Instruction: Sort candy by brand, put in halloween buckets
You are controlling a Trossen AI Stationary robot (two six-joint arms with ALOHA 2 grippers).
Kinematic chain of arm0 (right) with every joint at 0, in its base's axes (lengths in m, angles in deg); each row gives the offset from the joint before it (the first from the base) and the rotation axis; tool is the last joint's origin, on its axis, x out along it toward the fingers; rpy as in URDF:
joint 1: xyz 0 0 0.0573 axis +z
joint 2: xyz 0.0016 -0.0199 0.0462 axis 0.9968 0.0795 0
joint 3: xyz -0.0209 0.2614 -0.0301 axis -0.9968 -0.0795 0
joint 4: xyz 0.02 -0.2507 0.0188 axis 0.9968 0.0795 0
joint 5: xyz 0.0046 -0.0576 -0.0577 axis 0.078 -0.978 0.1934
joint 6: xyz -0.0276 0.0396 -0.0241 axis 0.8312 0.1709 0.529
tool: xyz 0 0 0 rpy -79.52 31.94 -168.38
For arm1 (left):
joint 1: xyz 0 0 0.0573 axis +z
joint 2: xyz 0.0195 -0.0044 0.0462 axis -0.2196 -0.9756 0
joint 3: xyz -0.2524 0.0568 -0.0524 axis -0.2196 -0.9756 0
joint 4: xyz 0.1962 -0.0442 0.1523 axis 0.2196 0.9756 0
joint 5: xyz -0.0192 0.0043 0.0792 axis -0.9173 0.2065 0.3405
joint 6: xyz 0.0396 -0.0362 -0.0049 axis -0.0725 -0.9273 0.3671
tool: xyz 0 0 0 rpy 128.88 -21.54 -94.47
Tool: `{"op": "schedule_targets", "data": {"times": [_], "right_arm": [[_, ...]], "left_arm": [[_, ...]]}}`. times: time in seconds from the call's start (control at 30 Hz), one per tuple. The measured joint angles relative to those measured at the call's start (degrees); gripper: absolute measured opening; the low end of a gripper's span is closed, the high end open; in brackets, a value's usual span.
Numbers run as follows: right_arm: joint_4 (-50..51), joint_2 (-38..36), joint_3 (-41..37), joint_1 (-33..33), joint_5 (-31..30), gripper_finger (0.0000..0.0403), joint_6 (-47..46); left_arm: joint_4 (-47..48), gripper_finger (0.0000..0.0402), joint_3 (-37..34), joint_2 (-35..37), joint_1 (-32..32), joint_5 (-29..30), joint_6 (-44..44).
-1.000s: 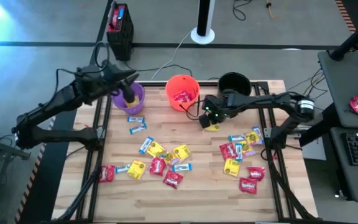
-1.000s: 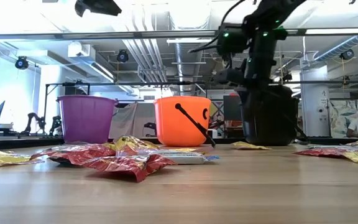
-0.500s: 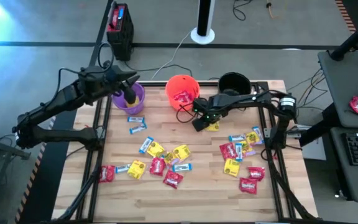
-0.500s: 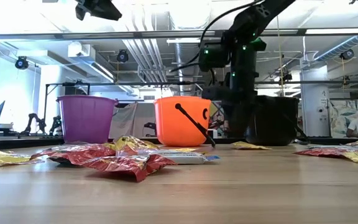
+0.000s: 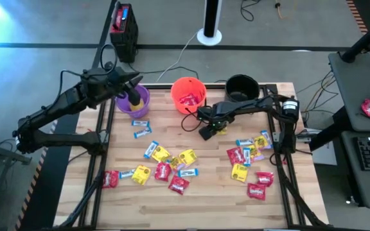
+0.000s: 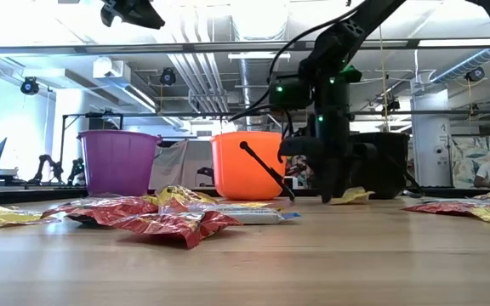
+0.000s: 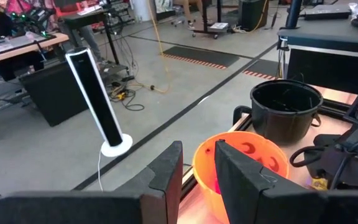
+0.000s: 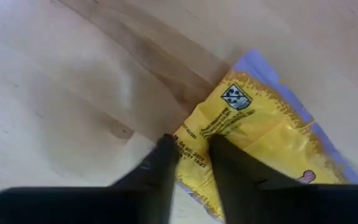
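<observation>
Candy packets in red, yellow and blue-and-white lie scattered over the wooden table (image 5: 204,205). At its far edge stand a purple bucket (image 5: 145,104), an orange bucket (image 5: 188,94) with red candy inside, and a black bucket (image 5: 241,86). My right gripper (image 8: 194,155) points down at a lone yellow packet (image 5: 218,130) in front of the orange and black buckets and is closing on it. My left gripper (image 7: 199,168) hangs high over the purple bucket, its fingers apart with nothing between them. My right gripper comes from above, fingers pointing down, and is closing on the yellow packet at one corner of its edge (image 8: 197,140). The wrapper sits only between the fingertips (image 8: 166,155). The rest of the packet (image 6: 353,195) lies on the table, its free end slightly tipped up.
Two loose heaps of candy lie mid-table (image 5: 166,163) and toward the right (image 5: 249,157). Two blue-and-white packets (image 5: 141,127) lie near the purple bucket. The orange bucket's black handle (image 6: 266,174) hangs down its front. Bare wood shows along the near edge.
My right gripper has come down from beside the black bucket and gone toward the table's left, turning a little, until its fingertips reached the table at the yellow packet. That packet's free end now stands slightly tipped up.
</observation>
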Motion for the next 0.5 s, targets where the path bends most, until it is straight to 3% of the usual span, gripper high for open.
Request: {"op": "schedule_targets", "data": {"times": [0.1,0.5], "right_arm": [[0.20,-0.84,-0.11,-0.02,0.63,0.0023,1.78],[0.50,-12.61,0.13,0.00,1.25,0.0008,4.15]], "left_arm": [[0.00,0.0078,0.00,0.00,-0.02,0.00,0.00],[-0.15,0.0078,-0.04,0.00,0.00,-0.15,0.66]]}}
